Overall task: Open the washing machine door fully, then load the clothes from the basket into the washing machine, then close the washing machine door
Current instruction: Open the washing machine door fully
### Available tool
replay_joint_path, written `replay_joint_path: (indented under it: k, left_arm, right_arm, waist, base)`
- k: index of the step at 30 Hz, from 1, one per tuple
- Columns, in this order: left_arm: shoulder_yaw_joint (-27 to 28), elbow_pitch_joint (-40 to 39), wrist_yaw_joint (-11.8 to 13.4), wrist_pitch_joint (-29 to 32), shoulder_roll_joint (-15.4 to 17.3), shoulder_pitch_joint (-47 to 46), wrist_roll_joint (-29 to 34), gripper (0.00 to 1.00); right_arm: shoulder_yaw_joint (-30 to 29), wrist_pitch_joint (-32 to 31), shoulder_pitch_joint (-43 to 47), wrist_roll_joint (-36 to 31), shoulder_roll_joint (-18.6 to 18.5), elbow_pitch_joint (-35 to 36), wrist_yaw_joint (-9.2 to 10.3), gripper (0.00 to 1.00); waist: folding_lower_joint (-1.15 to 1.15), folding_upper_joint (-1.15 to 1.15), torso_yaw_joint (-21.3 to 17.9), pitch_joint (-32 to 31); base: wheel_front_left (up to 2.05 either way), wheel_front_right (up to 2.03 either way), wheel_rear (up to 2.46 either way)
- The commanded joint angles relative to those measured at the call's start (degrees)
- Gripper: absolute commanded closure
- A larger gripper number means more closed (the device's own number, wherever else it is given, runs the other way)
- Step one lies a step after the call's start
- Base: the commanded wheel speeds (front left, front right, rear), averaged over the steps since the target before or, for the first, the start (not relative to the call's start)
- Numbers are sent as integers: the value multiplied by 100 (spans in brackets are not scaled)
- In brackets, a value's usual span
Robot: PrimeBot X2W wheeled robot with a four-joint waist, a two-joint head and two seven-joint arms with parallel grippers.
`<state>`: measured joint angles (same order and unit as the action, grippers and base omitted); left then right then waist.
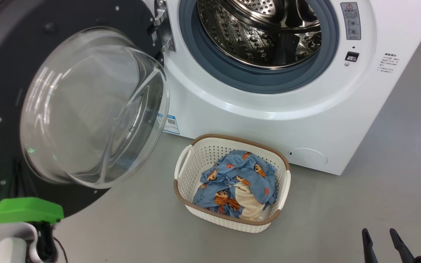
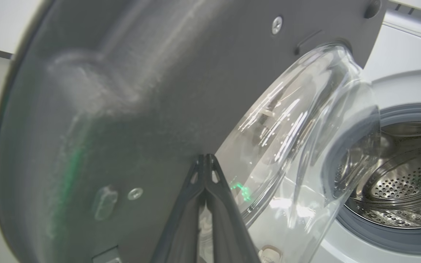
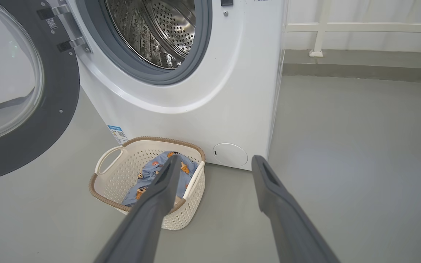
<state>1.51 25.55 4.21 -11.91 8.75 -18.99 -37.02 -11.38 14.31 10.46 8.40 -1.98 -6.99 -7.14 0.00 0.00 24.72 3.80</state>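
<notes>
Door (image 1: 93, 109) swung wide, perhaps touched by left gripper (image 2: 206, 157), jaws pressed together. Clothes (image 1: 238, 182) seen in basket (image 1: 239, 140) beyond right gripper (image 3: 216, 164), jaws spread, empty. Loading, closing undone.

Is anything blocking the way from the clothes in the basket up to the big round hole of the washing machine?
Nothing visible does. The washing machine door is swung aside to the left, the drum mouth gapes open, and the clothes lie uncovered in the basket on the floor just below it.
</notes>
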Motion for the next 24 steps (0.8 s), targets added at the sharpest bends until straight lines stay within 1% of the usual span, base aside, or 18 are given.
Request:
replay_joint_path:
  k: [1, 7, 11, 16, 24]
  left_arm:
    - [283, 92, -12, -112, 328, -358, 18, 100]
    - [422, 1036, -102, -275, 470, -852, 184, 100]
    - [473, 1532, -227, -303, 574, -1106, 404, 100]
    - [650, 1821, -361, -306, 646, -1255, 775, 100]
    - [976, 1932, -512, -307, 583, -1291, 1196, 100]
  right_arm:
    - [192, 69, -168, -101, -89, 133, -35, 0]
    - [211, 69, -161, -98, -89, 110, -35, 0]
    - [209, 69, -143, -87, -89, 103, -35, 0]
    - [211, 69, -133, -73, -89, 91, -35, 0]
    - [208, 69, -108, -57, -89, 90, -35, 0]
  waist:
    - [0, 0, -18, -3]
    - [0, 0, -80, -31]
    - [0, 0, -98, -53]
    - [0, 0, -113, -75]
    - [0, 0, -97, -138]
  base:
    - [0, 0, 0]
    - [0, 0, 0]
    - [0, 0, 0]
    - [0, 0, 0]
    - [0, 0, 0]
